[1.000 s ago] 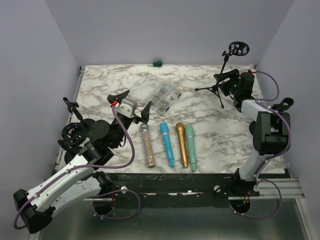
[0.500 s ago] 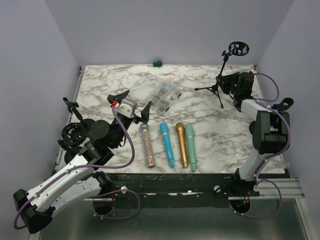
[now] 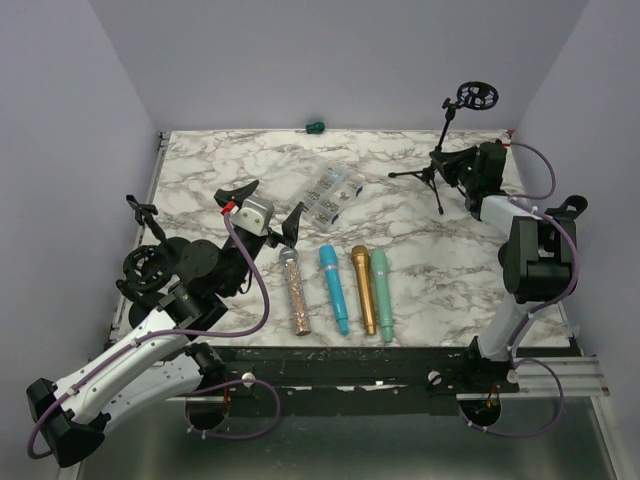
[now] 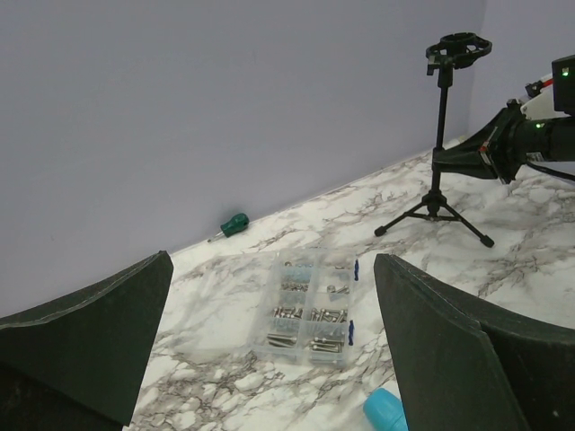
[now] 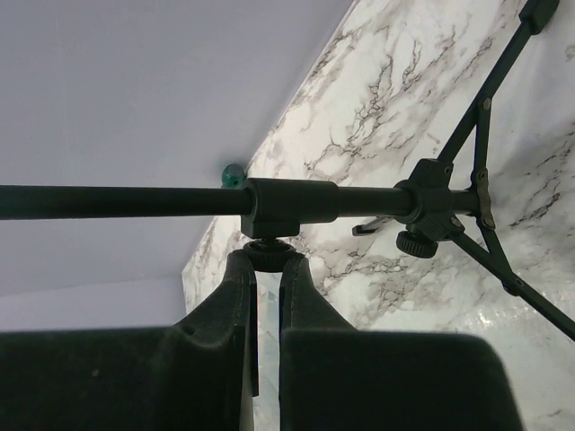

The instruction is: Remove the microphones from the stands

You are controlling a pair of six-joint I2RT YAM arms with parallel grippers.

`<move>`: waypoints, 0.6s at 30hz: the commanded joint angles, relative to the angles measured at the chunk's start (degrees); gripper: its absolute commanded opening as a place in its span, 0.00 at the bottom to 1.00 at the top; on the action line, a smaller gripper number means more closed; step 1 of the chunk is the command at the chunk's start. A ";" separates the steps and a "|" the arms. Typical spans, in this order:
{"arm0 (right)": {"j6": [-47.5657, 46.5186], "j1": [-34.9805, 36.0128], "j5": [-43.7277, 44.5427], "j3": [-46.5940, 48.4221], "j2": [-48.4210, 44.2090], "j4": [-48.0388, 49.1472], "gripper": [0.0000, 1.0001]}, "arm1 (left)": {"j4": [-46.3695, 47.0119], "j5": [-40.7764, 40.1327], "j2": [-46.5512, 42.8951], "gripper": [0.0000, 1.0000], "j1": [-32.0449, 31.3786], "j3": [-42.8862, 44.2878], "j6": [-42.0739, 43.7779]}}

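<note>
The black tripod stand (image 3: 446,135) rises at the back right, and its ring holder (image 3: 477,96) holds nothing. My right gripper (image 3: 447,164) is shut on the small knurled knob (image 5: 268,253) under the stand's pole (image 5: 287,199). Several microphones lie flat side by side at the table's front: glitter (image 3: 296,292), blue (image 3: 334,288), gold (image 3: 364,288) and green (image 3: 382,292). My left gripper (image 3: 268,208) hovers open over the left of the table with nothing between its fingers (image 4: 90,332). The left wrist view shows the stand (image 4: 440,135) far ahead and the blue microphone's end (image 4: 386,413).
A clear parts box (image 3: 332,194) of screws lies mid-table, straight ahead of the left gripper (image 4: 269,260). A green-handled screwdriver (image 3: 314,126) rests against the back wall. Another black ring mount (image 3: 145,265) sits at the left edge by the left arm.
My right gripper has shut on the stand's knob, after reaching in slightly toward the pole. The left arm has not moved.
</note>
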 commanded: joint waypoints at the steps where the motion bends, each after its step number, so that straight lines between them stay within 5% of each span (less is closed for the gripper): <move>1: -5.52 -0.32 -5.37 2.25 3.58 -2.93 0.01 | 0.41 0.60 -0.04 0.98 -0.21 1.46 0.35; 10: -15.66 -0.39 -11.11 4.17 3.50 -11.54 0.01 | 0.41 0.79 0.28 0.98 -0.21 1.46 0.02; 18: -24.98 -0.16 2.69 9.07 0.93 -27.43 0.01 | 0.23 0.96 0.25 0.99 -0.15 1.56 -0.27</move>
